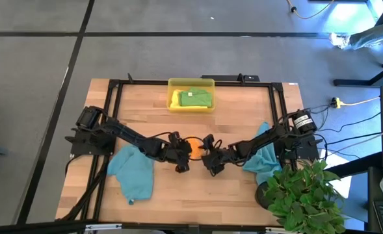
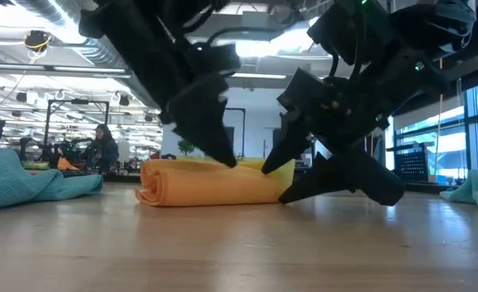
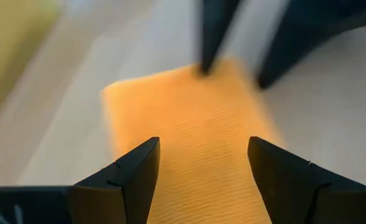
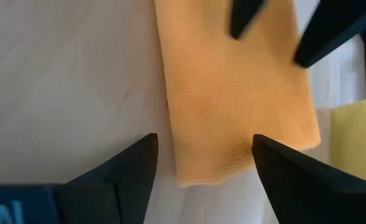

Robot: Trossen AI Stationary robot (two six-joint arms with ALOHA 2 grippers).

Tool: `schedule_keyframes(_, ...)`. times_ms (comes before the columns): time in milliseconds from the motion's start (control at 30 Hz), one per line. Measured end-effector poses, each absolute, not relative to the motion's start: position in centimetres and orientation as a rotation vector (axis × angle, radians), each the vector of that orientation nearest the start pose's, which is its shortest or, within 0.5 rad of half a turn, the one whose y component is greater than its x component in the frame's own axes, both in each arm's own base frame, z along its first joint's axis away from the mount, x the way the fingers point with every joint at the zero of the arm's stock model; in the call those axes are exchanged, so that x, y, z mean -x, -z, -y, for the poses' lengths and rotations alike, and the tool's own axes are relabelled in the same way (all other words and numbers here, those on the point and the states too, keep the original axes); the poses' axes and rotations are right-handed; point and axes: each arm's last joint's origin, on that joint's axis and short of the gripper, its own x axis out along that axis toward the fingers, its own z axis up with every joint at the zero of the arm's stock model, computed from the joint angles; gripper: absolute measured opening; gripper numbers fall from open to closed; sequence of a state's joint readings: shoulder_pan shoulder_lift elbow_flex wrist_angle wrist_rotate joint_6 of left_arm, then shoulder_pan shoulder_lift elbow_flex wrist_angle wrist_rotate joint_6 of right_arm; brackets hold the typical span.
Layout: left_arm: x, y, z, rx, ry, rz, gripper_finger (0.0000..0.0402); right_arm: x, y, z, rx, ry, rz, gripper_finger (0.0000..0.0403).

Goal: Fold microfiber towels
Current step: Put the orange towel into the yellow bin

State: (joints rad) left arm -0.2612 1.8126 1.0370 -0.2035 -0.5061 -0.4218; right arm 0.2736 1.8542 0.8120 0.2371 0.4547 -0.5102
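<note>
A folded orange towel (image 1: 193,148) lies flat on the wooden table (image 1: 198,195), near its middle; in the low view the orange towel (image 2: 210,185) shows as a thick flat bundle. My left gripper (image 1: 183,157) comes at it from the table's left, slanting down and open, with the orange towel (image 3: 195,124) ahead between its fingers. My right gripper (image 1: 206,158) comes from the right, also open and slanting down over the orange towel (image 4: 232,93). Each wrist view shows the other gripper's fingertips at the towel. My left gripper has a fingertip (image 2: 227,159) down at the orange towel's top, near its middle; I cannot tell whether it touches. My right gripper has one fingertip (image 2: 273,165) at the towel's top near its right end and the other low beside that end; whether they touch, I cannot tell.
A teal towel (image 1: 132,172) lies crumpled at the near left, another teal towel (image 1: 263,156) under the right arm. A yellow tray (image 1: 191,83) at the far edge holds a green towel (image 1: 194,97). A potted plant (image 1: 302,195) stands at the near right corner.
</note>
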Motion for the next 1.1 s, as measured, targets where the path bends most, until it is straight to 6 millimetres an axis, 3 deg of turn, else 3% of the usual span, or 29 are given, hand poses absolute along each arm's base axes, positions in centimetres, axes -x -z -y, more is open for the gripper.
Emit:
schedule_keyframes(200, -33.7, -14.9, 6.2, 0.061, -0.543, -0.904, 0.0236, -32.4, -10.7, -7.9, 0.774, -0.038, -0.804, 0.0261)
schedule_keyframes(533, -33.8, -14.7, 5.6, 0.073, -0.568, -0.900, 0.0236, -32.4, -10.7, -7.8, 0.925, -0.095, -0.814, 0.0261)
schedule_keyframes(867, -34.7, -11.6, 4.2, 0.098, -0.550, -1.003, 0.0236, -32.3, -10.7, -7.7, 1.014, -0.091, -0.832, 0.0261)
schedule_keyframes(1100, -34.8, -11.4, 3.9, 0.082, -0.530, -1.011, 0.0236, -32.4, -10.7, -7.4, 1.047, -0.091, -0.836, 0.0261)
